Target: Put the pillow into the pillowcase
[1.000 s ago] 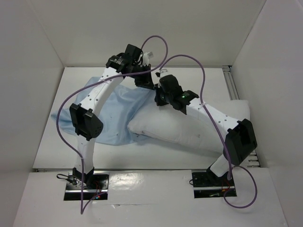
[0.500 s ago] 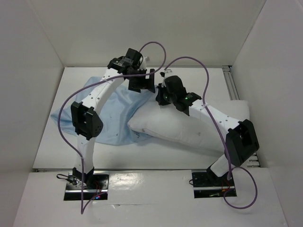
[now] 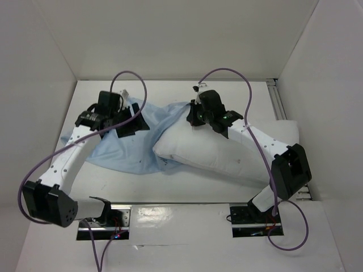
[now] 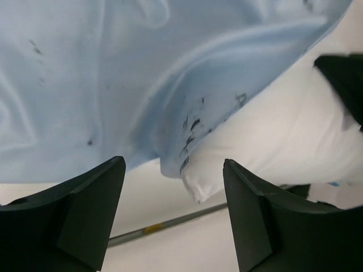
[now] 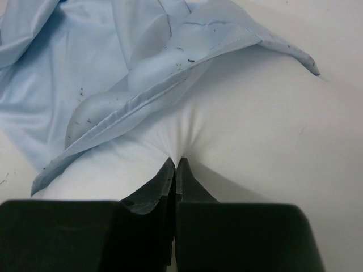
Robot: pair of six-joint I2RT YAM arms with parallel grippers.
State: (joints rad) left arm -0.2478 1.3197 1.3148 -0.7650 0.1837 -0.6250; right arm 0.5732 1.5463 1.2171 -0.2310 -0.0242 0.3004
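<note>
Blue pillowcase (image 3: 125, 150) hem should be caught by the released left gripper (image 4: 170, 167) (jaws spread, empty) while the right gripper (image 5: 174, 164), clenched on the pillow (image 3: 204, 153), feeds that corner inward.

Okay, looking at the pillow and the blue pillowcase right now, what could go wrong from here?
1. The right tool is shut on just a small pinch of the pillow; a pull might slip it free.
2. The left tool hangs open over the pillowcase, gripping nothing, so a pushed pillow may bunch the loose fabric instead of entering.
</note>
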